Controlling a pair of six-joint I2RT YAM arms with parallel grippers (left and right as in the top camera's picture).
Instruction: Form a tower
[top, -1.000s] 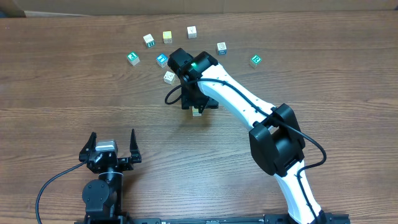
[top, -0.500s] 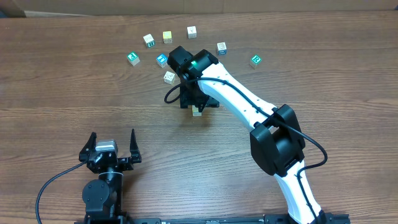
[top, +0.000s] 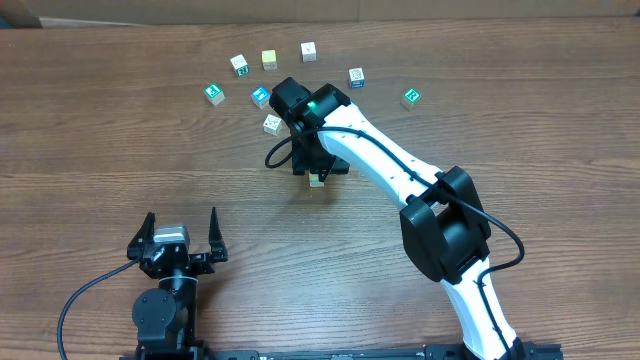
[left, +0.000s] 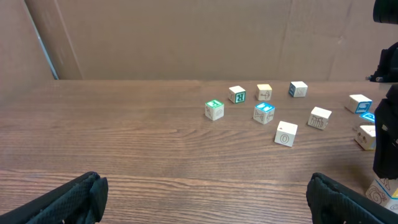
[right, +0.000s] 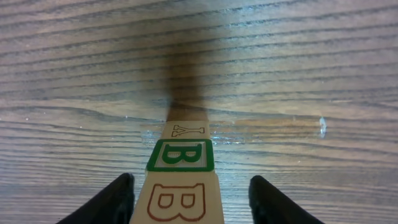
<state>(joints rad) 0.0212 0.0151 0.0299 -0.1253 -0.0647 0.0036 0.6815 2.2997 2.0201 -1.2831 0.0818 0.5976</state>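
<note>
The tower (right: 180, 171) is a one-cube-wide stack of pale wooden letter cubes. The side of its top cube carries a red-brown B, and the cube below shows a green B. From overhead only a sliver of the tower (top: 316, 181) shows under the arm. My right gripper (right: 189, 186) straddles the top cube, open, with a clear gap on the right side and a narrow one on the left. My left gripper (top: 182, 228) rests near the table's front edge, far from the tower. In its own wrist view the left gripper (left: 205, 193) stands wide open over bare wood.
Several loose letter cubes lie in an arc behind the tower, from a green one (top: 213, 94) on the left to another green one (top: 411, 97) on the right. A pale cube (top: 272, 123) sits closest, just left of the right arm. A cardboard wall (left: 186, 37) backs the table.
Almost nothing differs: the right gripper stays over the tower with only a tiny shift, and the left arm has not moved.
</note>
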